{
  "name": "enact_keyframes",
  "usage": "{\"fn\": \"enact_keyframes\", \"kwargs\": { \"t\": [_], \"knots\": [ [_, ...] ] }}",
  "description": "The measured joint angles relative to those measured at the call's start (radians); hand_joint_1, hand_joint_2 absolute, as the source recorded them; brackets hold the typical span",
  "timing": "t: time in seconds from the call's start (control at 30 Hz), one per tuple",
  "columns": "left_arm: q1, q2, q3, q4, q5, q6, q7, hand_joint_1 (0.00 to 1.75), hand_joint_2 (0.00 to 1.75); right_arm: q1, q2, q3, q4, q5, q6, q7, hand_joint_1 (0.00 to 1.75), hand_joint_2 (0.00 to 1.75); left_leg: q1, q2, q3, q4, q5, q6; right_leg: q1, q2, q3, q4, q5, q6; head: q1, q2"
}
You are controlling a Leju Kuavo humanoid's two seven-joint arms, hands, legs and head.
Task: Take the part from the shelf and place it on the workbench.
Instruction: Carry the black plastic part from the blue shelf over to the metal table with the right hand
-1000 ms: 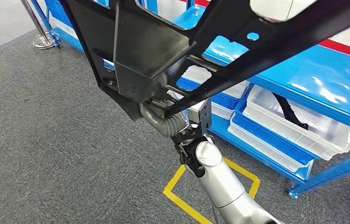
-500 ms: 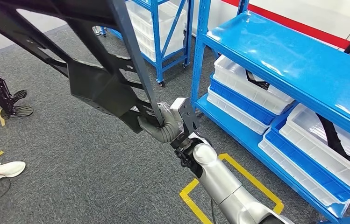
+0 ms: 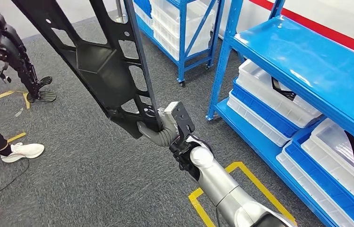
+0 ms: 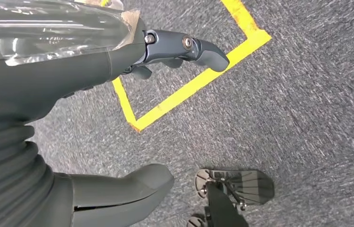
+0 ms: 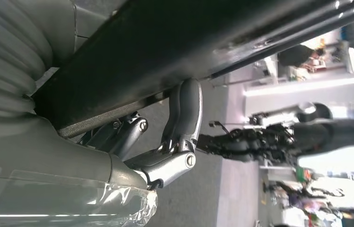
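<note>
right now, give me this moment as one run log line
phase: carrying | right robot hand: grips black part | left robot hand: holds nothing, over carpet | blue shelf: to the right | workbench: unseen

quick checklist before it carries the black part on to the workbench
1. Right hand grips the black part: ok, fingers wrap its edge in the right wrist view.
2. Part off the blue shelf: ok, it is held over the carpet, apart from the rack.
3. Left hand free: ok, holds nothing, fingers apart over the carpet.
4. Path clear of people: not ok, a person's shoe is nearby on the robot's left.
5. Other black robot clear of the part's far end: cannot tell.
6. Workbench located: cannot tell.
</note>
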Motion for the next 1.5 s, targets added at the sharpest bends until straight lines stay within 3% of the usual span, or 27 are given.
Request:
{"fn": "enact_keyframes", "kwargs": {
  "t": [0.07,0.13,0.2,0.27,0.3,0.33,0.4,0.43,0.5,0.53,0.57,0.63,0.7,0.77,0.8,0.83,0.93,1.0,1.07,1.13,1.2,1.27,1.3,1.33,1.4,1.47,1.5],
  "knots": [
    [0.0,0.0,0.002,0.0,-0.002,0.0,0.0,0.0,1.75,-0.003,0.004,0.001,0.005,0.007,0.0,0.001,1.75,1.75,-0.004,-0.025,-0.002,-0.004,0.002,0.013,0.001,-0.015,0.001,0.0,-0.004,0.008,0.003,0.0],
    [0.001,0.0,0.004,0.0,-0.003,0.0,0.001,0.0,1.75,-0.007,0.01,0.003,0.009,0.013,0.0,0.002,1.75,1.75,-0.002,-0.047,-0.001,-0.01,0.008,0.027,-0.003,0.018,-0.011,0.028,-0.024,0.013,0.003,0.0],
    [-0.002,0.001,0.007,0.0,-0.003,0.0,0.002,0.0,1.75,-0.009,0.01,0.005,0.015,0.015,0.0,0.002,1.75,1.75,0.001,-0.071,0.001,-0.014,0.013,0.038,-0.006,0.074,-0.06,0.134,-0.071,0.007,0.003,0.0],
    [-0.005,0.002,0.01,0.0,-0.003,0.001,0.004,0.0,1.75,-0.008,0.006,0.007,0.023,0.016,0.001,0.003,1.75,1.75,0.001,-0.102,0.0,-0.013,0.013,0.042,-0.006,0.096,-0.127,0.266,-0.116,0.003,0.003,0.0],
    [-0.005,0.001,0.01,0.0,-0.003,0.001,0.005,0.0,1.75,-0.006,0.005,0.008,0.028,0.017,0.001,0.004,1.75,1.75,0.001,-0.118,0.0,-0.013,0.014,0.042,-0.006,0.099,-0.146,0.295,-0.119,0.007,0.003,0.0],
    [-0.004,0.0,0.011,0.0,-0.003,0.002,0.007,0.0,1.75,-0.006,0.005,0.009,0.032,0.018,0.001,0.005,1.75,1.75,0.001,-0.135,0.0,-0.012,0.014,0.042,-0.006,0.102,-0.146,0.281,-0.105,0.014,0.003,0.0],
    [-0.003,-0.001,0.013,0.0,-0.003,0.004,0.01,0.0,1.75,-0.011,0.007,0.011,0.037,0.019,0.002,0.004,1.75,1.75,0.002,-0.166,0.001,-0.01,0.014,0.04,-0.011,0.129,-0.093,0.151,-0.042,0.03,0.003,0.0],
    [-0.003,-0.002,0.015,0.0,-0.003,0.005,0.011,0.0,1.75,-0.016,0.008,0.013,0.039,0.019,0.002,0.003,1.75,1.75,0.001,-0.18,-0.001,-0.007,0.013,0.038,-0.014,0.148,-0.064,0.083,-0.013,0.033,0.003,0.0],
    [-0.001,-0.002,0.018,0.0,-0.005,0.006,0.011,0.0,1.75,-0.026,0.01,0.015,0.043,0.019,0.002,-0.002,1.75,1.75,0.0,-0.202,-0.006,-0.004,0.015,0.028,-0.014,0.169,-0.032,0.017,0.014,0.026,0.002,0.0],
    [0.001,-0.002,0.019,0.0,-0.006,0.007,0.01,0.0,1.75,-0.029,0.012,0.015,0.044,0.019,0.002,-0.005,1.75,1.75,0.0,-0.211,-0.009,-0.004,0.017,0.021,-0.012,0.162,-0.029,0.014,0.016,0.019,0.002,0.0],
    [0.004,-0.002,0.019,0.0,-0.008,0.007,0.01,0.0,1.75,-0.033,0.016,0.015,0.044,0.02,0.002,-0.008,1.75,1.75,0.003,-0.214,-0.013,-0.003,0.017,0.016,-0.014,0.151,-0.028,0.012,0.019,0.012,0.002,0.0],
    [0.008,-0.002,0.02,0.0,-0.01,0.007,0.01,0.0,1.75,-0.042,0.023,0.015,0.044,0.022,0.002,-0.011,1.75,1.75,0.0,-0.172,-0.029,0.027,-0.003,0.006,-0.019,0.131,-0.024,0.005,0.024,-0.003,0.0,0.0],
    [0.005,-0.003,0.02,0.0,-0.01,0.007,0.011,0.0,1.75,-0.047,0.026,0.015,0.044,0.024,0.002,-0.013,1.75,1.75,0.0,-0.105,-0.077,0.131,-0.059,-0.002,-0.018,0.105,-0.019,0.001,0.024,-0.015,-0.002,0.0],
    [0.003,-0.005,0.019,0.0,-0.01,0.007,0.011,0.0,1.75,-0.048,0.026,0.016,0.044,0.026,0.002,-0.013,1.75,1.75,0.008,-0.078,-0.137,0.252,-0.108,-0.01,-0.013,0.075,-0.019,0.001,0.022,-0.019,-0.003,0.0],
    [0.004,-0.005,0.02,0.0,-0.01,0.007,0.011,0.0,1.75,-0.048,0.026,0.016,0.045,0.027,0.002,-0.013,1.75,1.75,0.012,-0.074,-0.15,0.275,-0.11,-0.014,-0.012,0.061,-0.019,0.002,0.021,-0.02,-0.003,0.0],
    [0.005,-0.005,0.02,0.0,-0.01,0.008,0.011,0.0,1.75,-0.048,0.026,0.016,0.045,0.028,0.002,-0.013,1.75,1.75,0.016,-0.069,-0.141,0.257,-0.093,-0.017,-0.012,0.047,-0.019,0.002,0.02,-0.019,-0.003,0.0],
    [0.003,-0.007,0.021,0.0,-0.01,0.015,0.015,0.0,1.75,-0.053,0.029,0.016,0.045,0.033,0.002,-0.013,1.75,1.75,0.019,-0.014,-0.034,0.065,-0.013,-0.018,-0.006,0.014,-0.016,0.003,0.013,-0.011,-0.003,0.0],
    [0.001,-0.009,0.023,0.0,-0.01,0.02,0.017,0.0,1.75,-0.059,0.034,0.018,0.046,0.038,0.002,-0.013,1.75,1.75,0.012,0.003,-0.002,0.004,0.0,-0.008,0.003,-0.005,-0.012,0.003,0.008,0.0,0.002,0.0],
    [0.001,-0.011,0.026,0.0,-0.01,0.022,0.018,0.0,1.75,-0.065,0.042,0.021,0.048,0.044,0.002,-0.013,1.75,1.75,0.007,-0.022,-0.003,-0.001,0.002,0.007,0.003,-0.02,-0.01,0.002,0.003,0.01,0.005,0.0],
    [0.002,-0.013,0.029,0.0,-0.009,0.022,0.018,0.0,1.75,-0.071,0.051,0.025,0.048,0.048,0.002,-0.013,1.75,1.75,0.008,-0.045,0.0,-0.008,0.007,0.022,-0.002,0.013,-0.023,0.033,-0.017,0.016,0.005,0.0],
    [-0.002,-0.013,0.033,0.0,-0.007,0.022,0.016,0.0,1.75,-0.076,0.05,0.029,0.05,0.05,0.002,-0.014,1.75,1.75,0.011,-0.07,0.002,-0.011,0.012,0.033,-0.005,0.072,-0.074,0.144,-0.066,0.01,0.005,0.0],
    [-0.004,-0.014,0.036,0.0,-0.006,0.021,0.013,0.0,1.75,-0.074,0.044,0.03,0.055,0.051,0.003,-0.013,1.75,1.75,0.011,-0.102,0.002,-0.01,0.013,0.038,-0.005,0.097,-0.141,0.274,-0.107,0.005,0.005,0.0],
    [-0.003,-0.014,0.036,0.0,-0.005,0.021,0.012,0.0,1.75,-0.073,0.042,0.031,0.057,0.051,0.003,-0.013,1.75,1.75,0.01,-0.119,0.002,-0.01,0.013,0.038,-0.005,0.1,-0.158,0.298,-0.108,0.009,0.005,0.0],
    [-0.002,-0.015,0.036,0.0,-0.005,0.021,0.012,0.0,1.75,-0.072,0.041,0.031,0.058,0.051,0.004,-0.013,1.75,1.75,0.011,-0.135,0.002,-0.01,0.013,0.038,-0.006,0.102,-0.155,0.28,-0.093,0.016,0.005,0.0],
    [0.0,-0.018,0.038,0.0,-0.004,0.021,0.012,0.0,1.75,-0.076,0.044,0.032,0.058,0.053,0.007,-0.012,1.75,1.75,0.012,-0.165,0.002,-0.007,0.014,0.035,-0.013,0.126,-0.098,0.146,-0.033,0.033,0.005,0.0],
    [-0.001,-0.022,0.042,0.0,-0.002,0.022,0.013,0.0,1.75,-0.081,0.05,0.032,0.058,0.058,0.01,-0.01,1.75,1.75,0.01,-0.19,-0.001,-0.004,0.014,0.027,-0.017,0.155,-0.045,0.035,0.011,0.034,0.005,0.0],
    [0.0,-0.023,0.044,0.0,-0.001,0.023,0.013,0.0,1.75,-0.082,0.053,0.032,0.057,0.061,0.011,-0.008,1.75,1.75,0.01,-0.199,-0.003,-0.004,0.015,0.021,-0.016,0.162,-0.035,0.016,0.019,0.029,0.005,0.0]
  ]
}}
